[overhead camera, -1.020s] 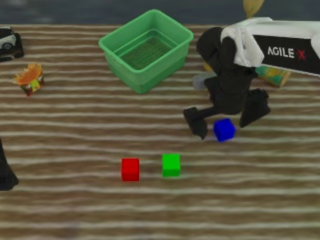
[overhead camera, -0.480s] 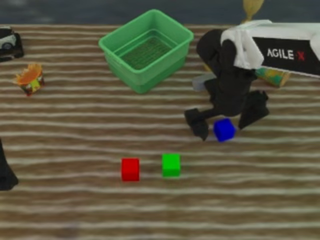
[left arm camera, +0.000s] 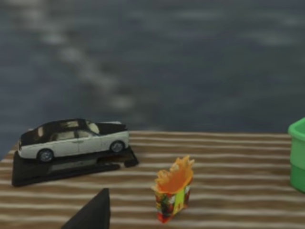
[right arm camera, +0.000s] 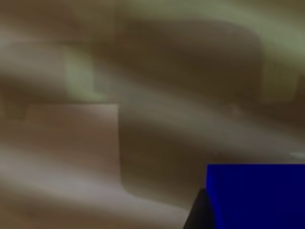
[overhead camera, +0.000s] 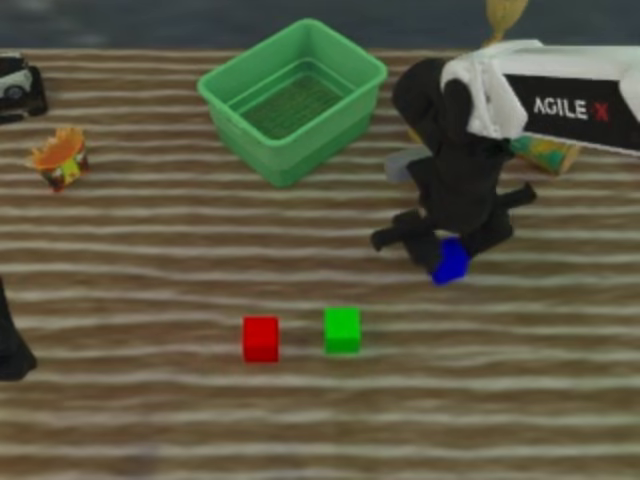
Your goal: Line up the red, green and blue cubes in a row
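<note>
The green basket [overhead camera: 292,98] served as the landmark on the striped counter [overhead camera: 150,420]. In front of it, toward the near edge, the red cube [overhead camera: 260,338] and the green cube [overhead camera: 342,329] sat side by side with a small gap, both square to the counter's stripes; as cubes they had no long axis. To the basket's right and a little nearer than it, the right gripper [overhead camera: 452,240] hung over the blue cube [overhead camera: 450,261], whose top face sat turned, a corner aimed toward the near edge. The jaws had drawn narrow around the blue cube, though the top view did not settle whether they truly pressed on it. The right wrist view showed what the top view hid: the blue cube [right arm camera: 257,195] close up against a dark finger, with blurred counter behind. Well to the basket's left stood a small orange-topped packet [overhead camera: 60,158], and beyond it at the far left corner a model car on a black base [overhead camera: 20,85]. The left wrist view gave these from the side, the car [left arm camera: 74,138] white with a dark roof, the packet [left arm camera: 174,191] upright. The left arm [overhead camera: 12,345] stayed parked at the counter's left edge; its jaws' state could not be told.
</note>
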### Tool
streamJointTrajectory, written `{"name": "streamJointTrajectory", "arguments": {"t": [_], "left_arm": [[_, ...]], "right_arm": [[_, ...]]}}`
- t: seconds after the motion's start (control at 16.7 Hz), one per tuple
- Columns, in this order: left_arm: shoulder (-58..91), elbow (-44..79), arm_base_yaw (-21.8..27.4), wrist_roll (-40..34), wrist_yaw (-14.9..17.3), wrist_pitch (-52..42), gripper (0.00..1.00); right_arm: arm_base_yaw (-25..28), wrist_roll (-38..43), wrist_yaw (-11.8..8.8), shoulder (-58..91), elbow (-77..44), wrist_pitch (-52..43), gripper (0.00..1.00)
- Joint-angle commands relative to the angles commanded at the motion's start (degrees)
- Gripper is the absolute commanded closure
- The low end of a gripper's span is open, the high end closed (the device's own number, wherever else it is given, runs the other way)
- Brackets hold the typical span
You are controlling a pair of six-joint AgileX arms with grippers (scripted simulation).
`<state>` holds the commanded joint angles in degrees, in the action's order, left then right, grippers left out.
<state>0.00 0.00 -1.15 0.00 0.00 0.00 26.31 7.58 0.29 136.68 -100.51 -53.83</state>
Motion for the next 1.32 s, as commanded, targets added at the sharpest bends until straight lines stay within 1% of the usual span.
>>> {"name": "streamJointTrajectory", "arguments": {"t": [0.06, 0.12, 0.66, 0.78, 1.08, 1.32], "left_arm": [[0.00, 0.00, 0.00, 0.00, 0.00, 0.00, 0.00], [0.00, 0.00, 0.00, 0.00, 0.00, 0.00, 0.00], [0.00, 0.00, 0.00, 0.00, 0.00, 0.00, 0.00], [0.00, 0.00, 0.00, 0.00, 0.00, 0.00, 0.00], [0.00, 0.00, 0.00, 0.00, 0.00, 0.00, 0.00], [0.00, 0.00, 0.00, 0.00, 0.00, 0.00, 0.00]], "right_arm": [[0.00, 0.00, 0.00, 0.00, 0.00, 0.00, 0.98], [0.00, 0.00, 0.00, 0.00, 0.00, 0.00, 1.00], [-0.12, -0.05, 0.13, -1.13, -0.47, -0.51, 1.00], [-0.02, -0.03, 0.11, -1.72, -2.23, -2.70, 1.00], [0.31, -0.10, 0.08, -4.93, -8.48, -12.68, 1.00], [0.35, -0.14, 0.08, -5.45, -9.11, -13.49, 1.00]]}}
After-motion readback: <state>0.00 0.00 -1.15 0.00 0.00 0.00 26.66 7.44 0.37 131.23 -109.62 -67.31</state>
